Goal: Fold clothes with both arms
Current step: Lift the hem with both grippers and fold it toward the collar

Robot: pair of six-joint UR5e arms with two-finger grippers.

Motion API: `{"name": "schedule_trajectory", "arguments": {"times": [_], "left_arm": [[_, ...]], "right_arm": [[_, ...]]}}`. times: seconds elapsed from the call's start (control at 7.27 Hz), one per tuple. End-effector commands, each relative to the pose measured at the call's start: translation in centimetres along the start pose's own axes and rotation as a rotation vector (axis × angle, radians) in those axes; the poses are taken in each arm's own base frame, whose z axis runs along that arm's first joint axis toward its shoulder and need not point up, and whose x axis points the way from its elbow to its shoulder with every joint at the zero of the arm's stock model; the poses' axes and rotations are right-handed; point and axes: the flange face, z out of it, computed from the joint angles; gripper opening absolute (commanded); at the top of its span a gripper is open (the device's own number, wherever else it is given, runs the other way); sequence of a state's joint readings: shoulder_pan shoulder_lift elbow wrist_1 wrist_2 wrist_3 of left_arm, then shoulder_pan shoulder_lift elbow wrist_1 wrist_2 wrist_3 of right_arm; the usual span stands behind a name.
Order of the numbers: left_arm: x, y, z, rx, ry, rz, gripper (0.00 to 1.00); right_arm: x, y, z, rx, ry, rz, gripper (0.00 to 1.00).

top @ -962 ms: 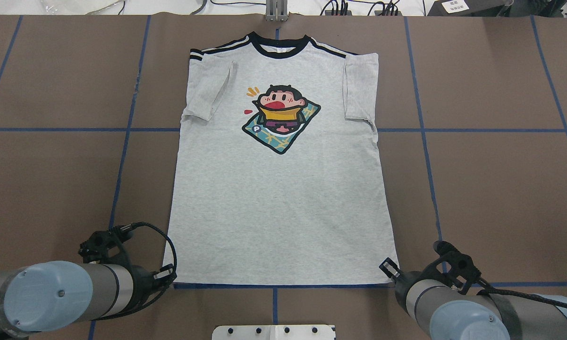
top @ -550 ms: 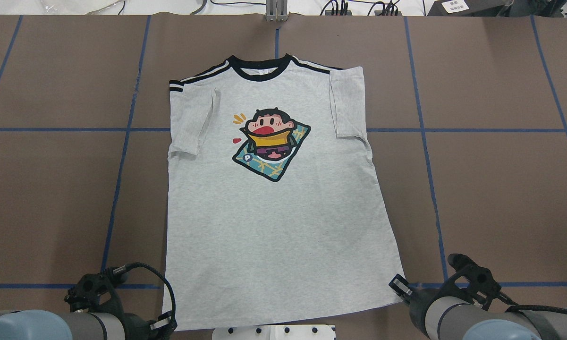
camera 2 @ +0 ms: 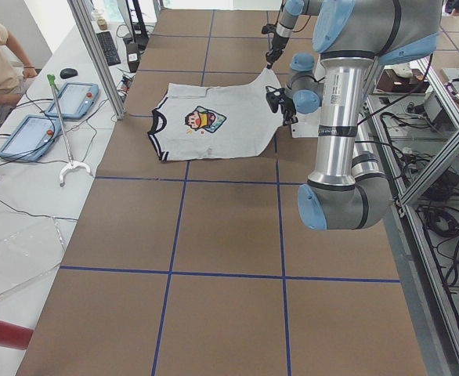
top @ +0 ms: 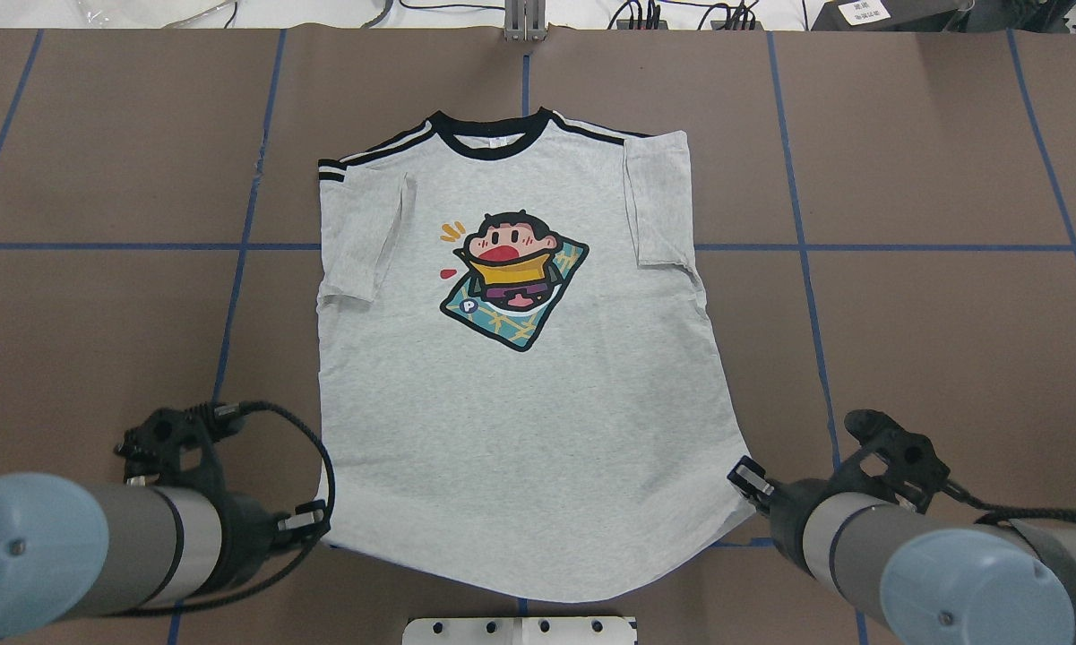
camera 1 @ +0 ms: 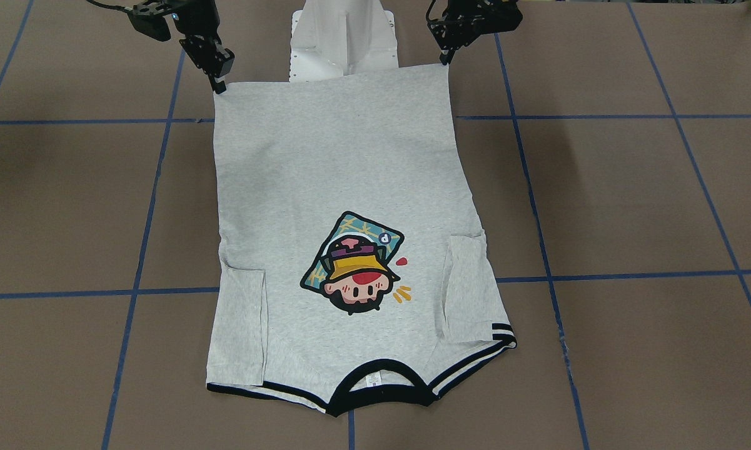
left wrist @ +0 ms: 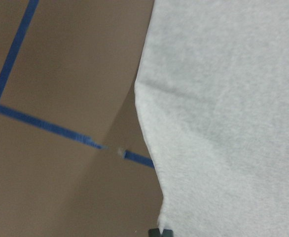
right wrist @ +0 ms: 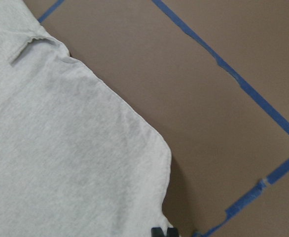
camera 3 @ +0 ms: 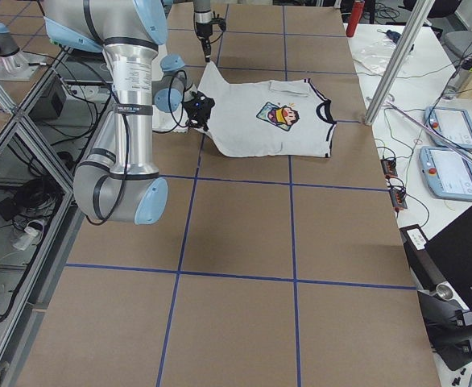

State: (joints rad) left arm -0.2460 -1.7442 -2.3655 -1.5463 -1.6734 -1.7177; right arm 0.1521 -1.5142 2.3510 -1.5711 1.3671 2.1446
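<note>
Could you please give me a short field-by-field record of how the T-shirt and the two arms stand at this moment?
garment: grey T-shirt, print facing up
sleeves: both folded inward onto the body
collar: at the far end from the robot, flat on the table
hem: near the robot, corners raised off the table
left tool: shut on its hem corner
right tool: shut on the other hem corner
fold of the body: not yet made
</note>
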Motion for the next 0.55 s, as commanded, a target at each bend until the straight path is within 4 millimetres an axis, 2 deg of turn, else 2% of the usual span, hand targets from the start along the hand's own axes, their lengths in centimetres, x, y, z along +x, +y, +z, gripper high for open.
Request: {"name": "schedule_trajectory", "arguments": {"times": [0.0,0.14,0.28,0.41], "left_arm": [[3.6,-8.1,1.4,0.095,-0.019,0.055,0.00],[4.6,-12.4,1.8,0.127,-0.033,0.070,0.00],[4.8,-15.2,3.0,0.149,-0.051,0.177,0.00],[4.2,-19.5,4.4,0.202,-0.022,0.180,0.00]], "right_arm": [[-6.7,-6.8,3.6,0.056,0.011,-0.082,0.00],[-9.9,-10.7,4.9,0.072,0.022,-0.109,0.00],[-13.4,-13.8,6.5,0.099,0.034,-0.108,0.00],[-16.1,-17.5,8.2,0.148,0.056,-0.125,0.00]]}}
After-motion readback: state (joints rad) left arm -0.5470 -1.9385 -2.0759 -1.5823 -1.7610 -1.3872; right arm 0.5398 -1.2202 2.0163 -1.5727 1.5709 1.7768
